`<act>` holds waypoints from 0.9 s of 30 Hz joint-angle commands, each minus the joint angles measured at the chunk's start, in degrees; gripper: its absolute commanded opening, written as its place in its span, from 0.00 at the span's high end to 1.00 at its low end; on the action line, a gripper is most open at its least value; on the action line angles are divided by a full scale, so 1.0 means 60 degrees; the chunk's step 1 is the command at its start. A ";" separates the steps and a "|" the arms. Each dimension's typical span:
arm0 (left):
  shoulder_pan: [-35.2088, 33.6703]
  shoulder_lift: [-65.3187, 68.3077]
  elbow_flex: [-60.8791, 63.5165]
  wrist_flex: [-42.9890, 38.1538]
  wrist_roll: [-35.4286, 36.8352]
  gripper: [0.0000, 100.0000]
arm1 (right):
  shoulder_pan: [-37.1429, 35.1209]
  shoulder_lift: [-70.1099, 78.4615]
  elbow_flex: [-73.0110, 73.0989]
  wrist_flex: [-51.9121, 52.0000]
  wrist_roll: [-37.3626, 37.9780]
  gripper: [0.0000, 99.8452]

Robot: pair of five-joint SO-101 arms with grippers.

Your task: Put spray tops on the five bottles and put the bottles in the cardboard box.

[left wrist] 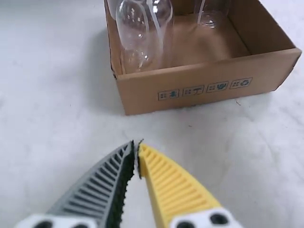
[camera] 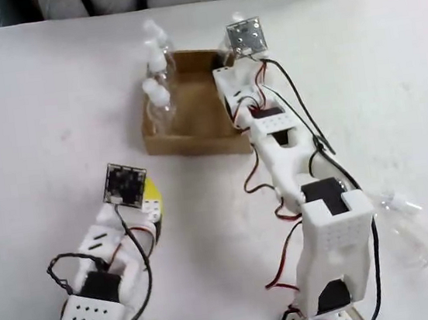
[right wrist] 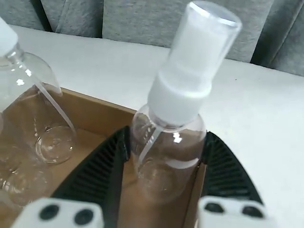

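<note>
The cardboard box (camera: 196,142) stands at the table's far middle. Three clear bottles with white spray tops (camera: 157,77) stand upright along its left wall; in the left wrist view I see clear bottles (left wrist: 142,28) inside the box (left wrist: 204,88). My right gripper (right wrist: 167,142) is shut on another clear bottle (right wrist: 175,123) with a white spray top (right wrist: 194,61), held upright over the box's far right corner. My left gripper (left wrist: 137,147) is shut on nothing, low over the table in front of the box, also seen from above (camera: 151,197).
One more clear bottle (camera: 409,231) lies on its side on the table at the right, beside the right arm's base (camera: 336,262). Grey curtains hang behind the table's far edge (right wrist: 266,71). Open tabletop lies left of the box.
</note>
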 commanded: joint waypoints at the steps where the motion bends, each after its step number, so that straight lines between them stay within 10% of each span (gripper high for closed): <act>1: -0.0066 -0.0198 -0.0029 -0.0293 -0.0103 0.98 | 0.0110 -0.0212 -0.0220 0.0168 0.0088 0.83; 27: -0.0066 -0.0198 -0.0029 -0.0293 -0.0103 0.98 | 0.0095 -0.0388 -0.0147 0.0183 0.0044 0.75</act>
